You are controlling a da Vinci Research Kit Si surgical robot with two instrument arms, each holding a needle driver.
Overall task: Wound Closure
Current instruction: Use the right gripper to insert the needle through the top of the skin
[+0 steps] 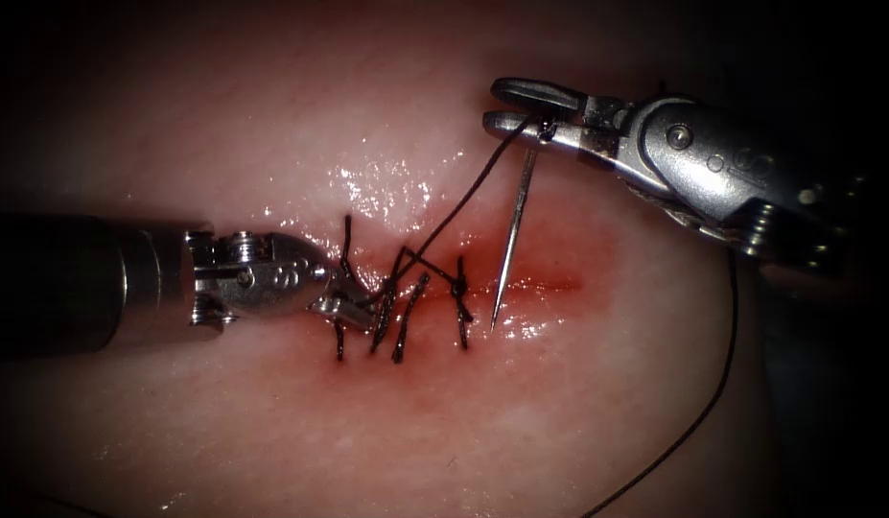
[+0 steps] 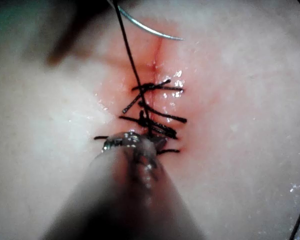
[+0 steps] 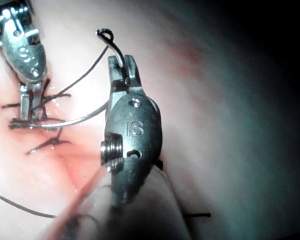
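1. Stitches point(image 1: 406, 297) already cross the cut's point(image 1: 549, 285) left part; its right end lies unclosed.
2. Right claw point(image 1: 517, 107) grips the needle point(image 1: 513, 240) near its tail, free above the tissue point(image 1: 271, 432).
3. Left claw point(image 1: 343, 305) is clenched at the stitches, seemingly on thread point(image 1: 463, 197).

darkness all around; glare centre

Endoscope view: dark vignette at edges, wet glare on tissue point(image 1: 386, 182); left wrist view: near gripper point(image 2: 135, 150) blurred.

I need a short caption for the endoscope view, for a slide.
Right pincer holds the needle near its thread end, tip over the cut; left pincer rests at the stitches.
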